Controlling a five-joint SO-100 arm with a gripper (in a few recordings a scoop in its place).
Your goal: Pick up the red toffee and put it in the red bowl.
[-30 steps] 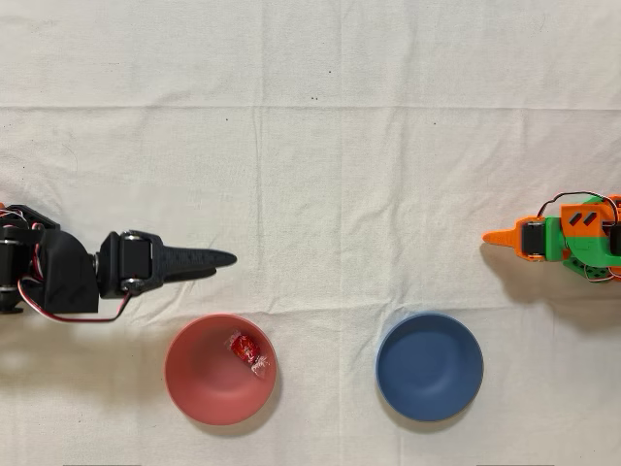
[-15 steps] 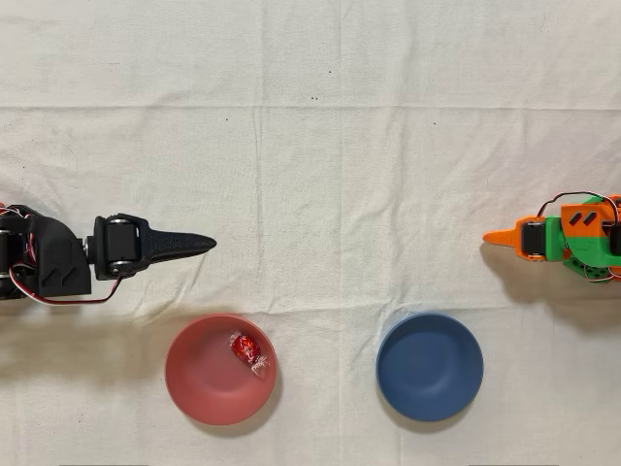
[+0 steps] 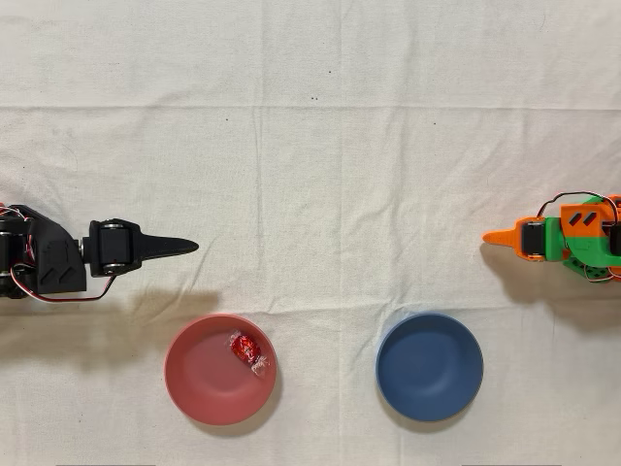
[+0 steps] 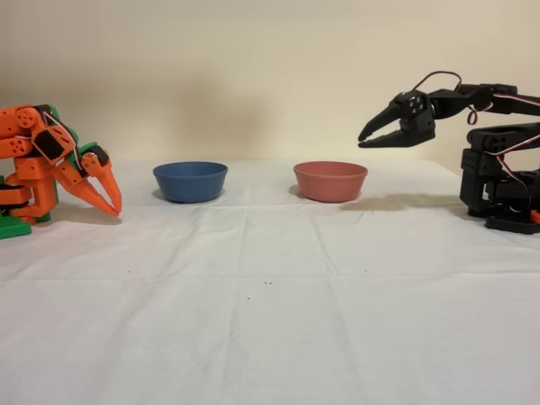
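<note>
The red toffee (image 3: 246,349) lies inside the red bowl (image 3: 199,383), near the bowl's upper right wall in the overhead view. In the fixed view the red bowl (image 4: 330,181) stands right of centre, and its wall hides the toffee. My black gripper (image 3: 192,247) is above and left of the bowl in the overhead view, apart from it. In the fixed view the gripper (image 4: 364,139) hangs in the air to the right of the bowl and higher than its rim. Its fingers are shut to a point and hold nothing.
A blue bowl (image 3: 429,366) of the same size stands to the right of the red one on the white cloth; the fixed view has this blue bowl (image 4: 190,180) to the left. The idle orange arm (image 3: 563,238) rests at the right edge.
My black arm has drawn back to the left, so the gripper tip is farther from the table's middle. The toffee stays in the red bowl.
</note>
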